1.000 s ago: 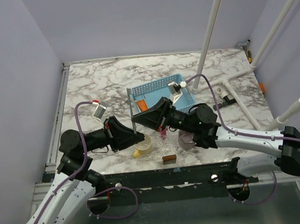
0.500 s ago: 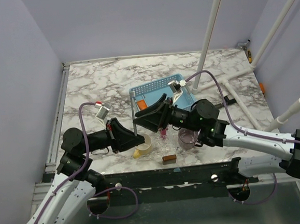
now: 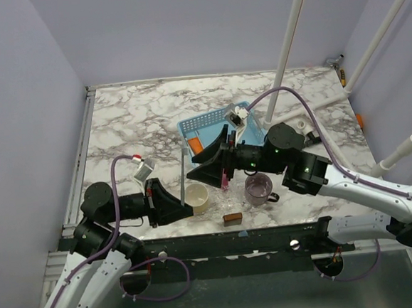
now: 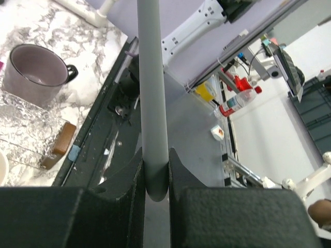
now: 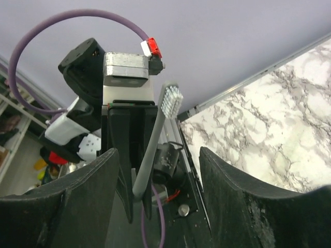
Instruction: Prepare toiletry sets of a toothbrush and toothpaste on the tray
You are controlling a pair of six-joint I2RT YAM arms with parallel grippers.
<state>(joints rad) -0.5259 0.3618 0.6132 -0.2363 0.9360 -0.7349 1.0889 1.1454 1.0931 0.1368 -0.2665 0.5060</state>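
Observation:
The toothbrush [image 3: 183, 171] stands upright, a thin grey-blue stick, with my left gripper [image 3: 186, 207] shut on its lower end. In the left wrist view its handle [image 4: 152, 88] is pinched between the jaws. My right gripper [image 3: 195, 175] is open just right of the brush, not touching it; in its wrist view the brush [image 5: 155, 139] stands bristles up, beyond the spread fingers [image 5: 83, 201]. The light blue tray [image 3: 205, 118] lies behind, with an orange toothpaste [image 3: 197, 146] inside. A pink toothpaste [image 3: 226, 177] shows under the right gripper, between the mugs.
A cream-yellow mug [image 3: 197, 197] sits by the left gripper and a purple-grey mug [image 3: 259, 190] to its right, also in the left wrist view [image 4: 32, 72]. A small brown block [image 3: 232, 218] lies near the front edge. White pipes [image 3: 283, 48] rise at the back right.
My right gripper has opened and let go of the toothbrush, and its arm has lifted. The left gripper keeps the brush and has drawn it slightly toward the near edge.

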